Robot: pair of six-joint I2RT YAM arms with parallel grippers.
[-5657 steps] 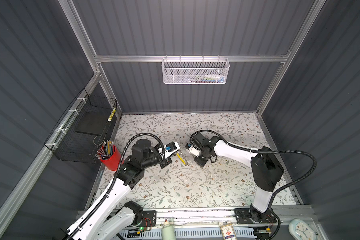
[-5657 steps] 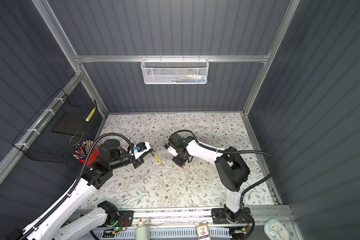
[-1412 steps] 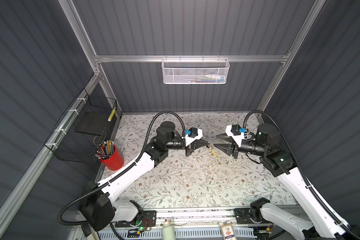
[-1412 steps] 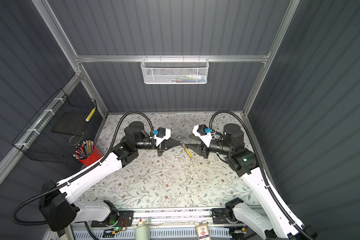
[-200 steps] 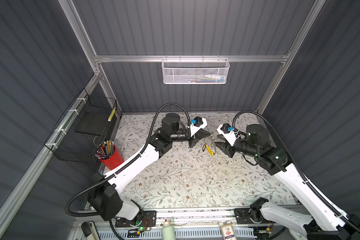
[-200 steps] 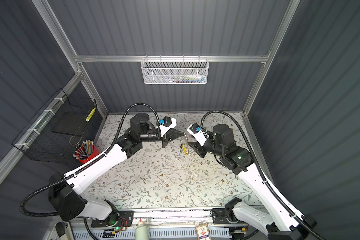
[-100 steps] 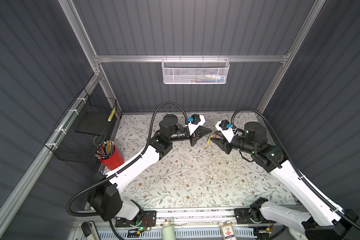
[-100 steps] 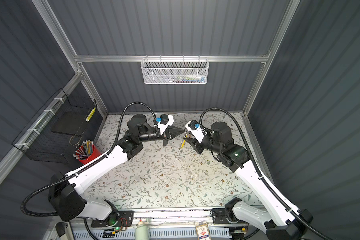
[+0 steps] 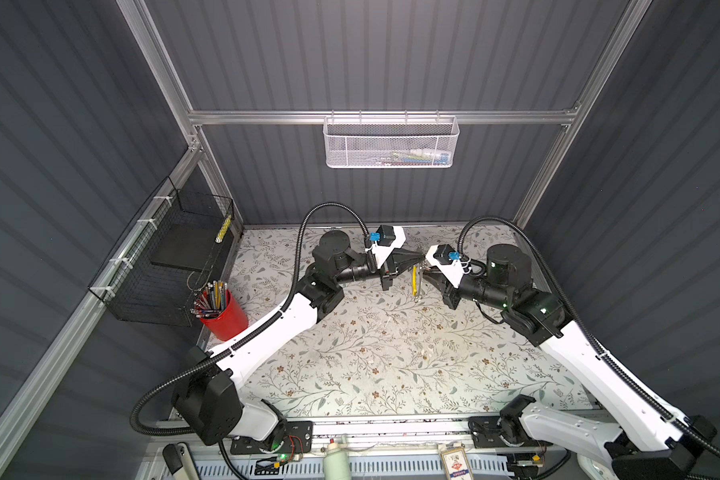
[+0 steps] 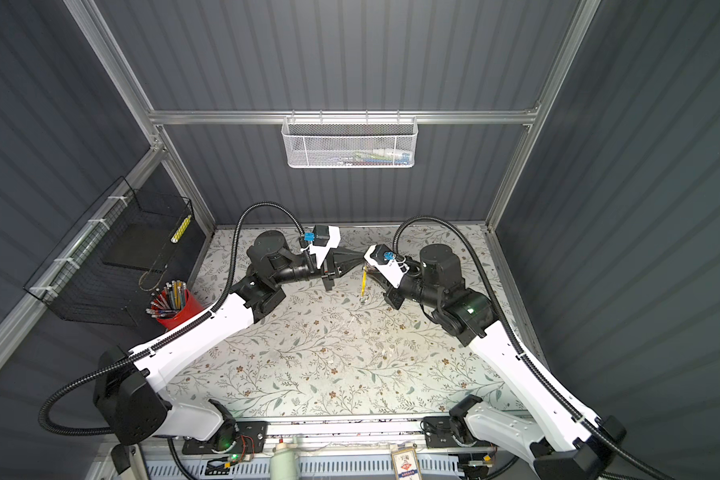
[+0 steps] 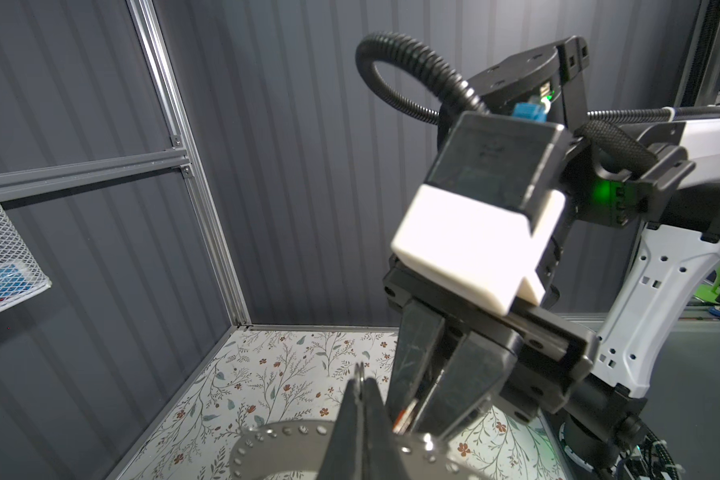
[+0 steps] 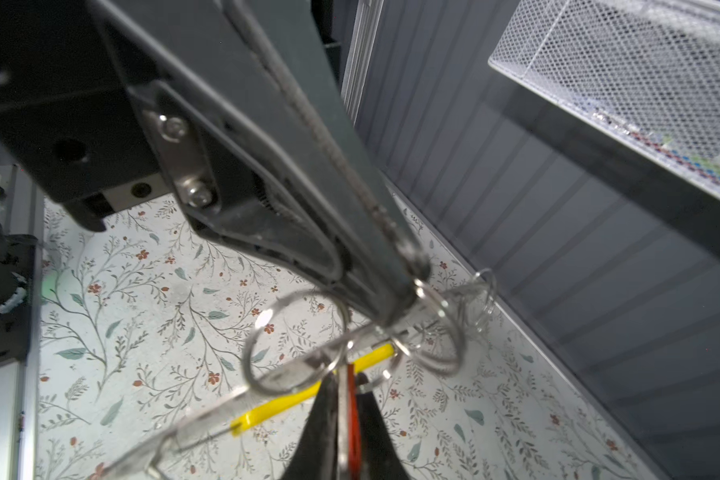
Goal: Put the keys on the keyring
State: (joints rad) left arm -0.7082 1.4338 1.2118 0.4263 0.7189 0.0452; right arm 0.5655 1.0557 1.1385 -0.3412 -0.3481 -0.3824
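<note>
In both top views my two grippers meet tip to tip above the back middle of the table. My left gripper [image 9: 420,259] [image 11: 360,388] is shut on the keyring [image 11: 283,430], a thin grey studded hoop. Its yellow segment [image 9: 415,282] [image 10: 363,282] [image 12: 308,399] hangs below the tips. My right gripper [image 9: 425,272] [image 12: 344,388] is shut on one of the keys, its red tag [image 12: 352,399] and silvery blade pressed between the jaws, right against the hoop. Small silvery split rings [image 12: 296,340] dangle around the hoop. In the left wrist view the red tag [image 11: 404,415] peeks from between the right gripper's fingers [image 11: 466,386].
A red cup of pencils [image 9: 225,316] stands at the table's left edge, below a black wire basket [image 9: 175,257] on the left wall. A white mesh basket [image 9: 391,143] hangs on the back wall. The floral table top [image 9: 391,353] stretches in front of both arms.
My right gripper has risen toward the left gripper's tip and its jaws have closed on the red-tagged key. The left gripper stays shut on the keyring and has risen well up, toward the back middle of the table.
</note>
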